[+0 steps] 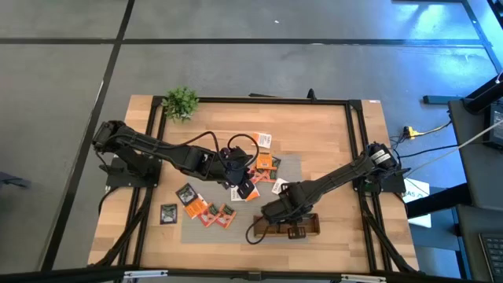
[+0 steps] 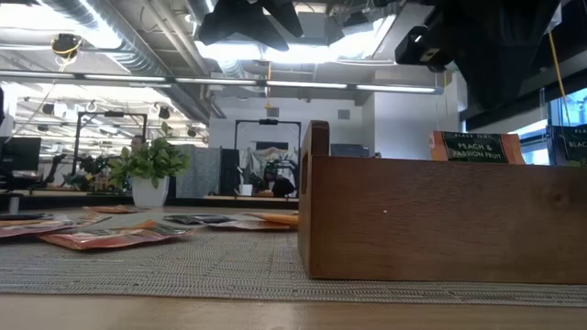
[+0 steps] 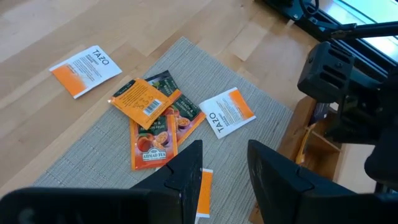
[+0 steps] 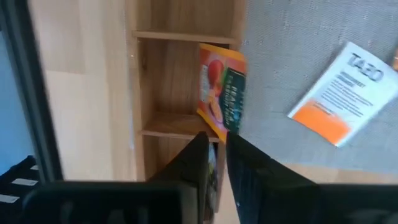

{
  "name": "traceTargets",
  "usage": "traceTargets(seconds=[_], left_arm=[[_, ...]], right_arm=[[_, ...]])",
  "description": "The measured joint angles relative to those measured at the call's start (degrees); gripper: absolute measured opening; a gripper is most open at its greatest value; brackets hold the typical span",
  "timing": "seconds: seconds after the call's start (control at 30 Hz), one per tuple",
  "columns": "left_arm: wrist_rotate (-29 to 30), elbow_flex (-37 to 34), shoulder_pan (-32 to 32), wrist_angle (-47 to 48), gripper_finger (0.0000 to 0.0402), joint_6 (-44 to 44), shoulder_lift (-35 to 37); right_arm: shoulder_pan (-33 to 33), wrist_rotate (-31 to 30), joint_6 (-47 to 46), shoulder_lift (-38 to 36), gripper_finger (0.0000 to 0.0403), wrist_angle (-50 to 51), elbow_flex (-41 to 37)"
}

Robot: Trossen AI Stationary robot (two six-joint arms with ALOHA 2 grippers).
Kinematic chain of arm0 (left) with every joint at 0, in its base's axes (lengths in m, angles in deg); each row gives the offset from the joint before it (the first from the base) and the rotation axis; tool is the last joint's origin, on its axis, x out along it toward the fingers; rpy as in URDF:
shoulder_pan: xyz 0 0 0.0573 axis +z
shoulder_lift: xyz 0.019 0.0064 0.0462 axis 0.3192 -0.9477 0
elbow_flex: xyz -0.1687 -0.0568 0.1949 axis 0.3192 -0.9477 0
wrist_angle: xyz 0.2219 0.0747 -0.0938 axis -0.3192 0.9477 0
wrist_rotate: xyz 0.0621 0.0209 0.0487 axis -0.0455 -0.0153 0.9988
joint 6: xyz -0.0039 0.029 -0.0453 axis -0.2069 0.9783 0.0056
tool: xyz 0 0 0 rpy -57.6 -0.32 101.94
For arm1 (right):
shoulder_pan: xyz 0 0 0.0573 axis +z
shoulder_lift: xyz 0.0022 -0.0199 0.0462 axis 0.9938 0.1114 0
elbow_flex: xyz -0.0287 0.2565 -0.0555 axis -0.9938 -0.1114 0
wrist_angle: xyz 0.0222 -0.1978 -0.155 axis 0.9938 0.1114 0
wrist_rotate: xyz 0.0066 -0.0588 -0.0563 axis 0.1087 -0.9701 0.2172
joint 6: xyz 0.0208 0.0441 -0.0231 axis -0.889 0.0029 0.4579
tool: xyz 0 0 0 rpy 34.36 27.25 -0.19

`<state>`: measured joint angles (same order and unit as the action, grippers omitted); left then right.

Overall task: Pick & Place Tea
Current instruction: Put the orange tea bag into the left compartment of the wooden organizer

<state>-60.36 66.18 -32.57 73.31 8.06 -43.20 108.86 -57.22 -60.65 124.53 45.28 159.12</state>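
Several tea sachets (image 1: 208, 211) lie flat on the grey mat (image 1: 292, 167): orange ones (image 3: 149, 102), white-and-orange ones (image 3: 227, 112), dark ones (image 1: 168, 213). My left gripper (image 3: 224, 165) is open above the mat's middle, over a white-and-orange sachet (image 3: 204, 190) half hidden by one finger. My right gripper (image 4: 216, 146) hovers over the wooden tray (image 1: 308, 226), its fingers a narrow gap apart. Just ahead of them an orange sachet (image 4: 222, 90) stands on edge in a tray compartment, leaning on the wall. Its top (image 2: 477, 147) shows above the tray (image 2: 440, 220).
A small potted plant (image 1: 181, 102) stands at the table's far left corner. One white-and-orange sachet (image 3: 86, 70) lies on bare wood beyond the mat. A second sachet top (image 2: 570, 145) sticks up from the tray. A black frame runs along the table's edges.
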Motion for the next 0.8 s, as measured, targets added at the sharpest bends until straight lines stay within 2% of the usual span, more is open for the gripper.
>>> traceTargets(seconds=[0.17, 0.4, 0.5, 0.7, 0.8], left_arm=[[-0.02, 0.0, 0.0, 0.02, 0.0123, -0.01, 0.0], [0.0, 0.0, 0.0, -0.09, 0.0123, -1.98, -0.32], [0.01, -0.02, -0.2, -0.57, 0.0123, -2.14, -1.39], [-0.16, -0.02, 0.27, -2.68, 0.0123, -1.29, -5.32], [-3.56, -0.04, 1.6, -5.2, 0.0123, 0.03, -7.58]], right_arm=[[-0.21, -4.52, -0.02, -2.14, 0.0073, 2.29, 1.49], [-0.76, -2.39, -2.95, -11.5, 0.0059, 3.93, -0.57], [-1.24, -2.91, -5.52, -17.15, 0.0052, 0.03, -4.99], [-4.53, -3.09, -8.91, -28.76, 0.0045, -14.92, -19.6], [-6.34, -3.21, -10.41, -31.76, 0.0045, -21.26, -25.67]])
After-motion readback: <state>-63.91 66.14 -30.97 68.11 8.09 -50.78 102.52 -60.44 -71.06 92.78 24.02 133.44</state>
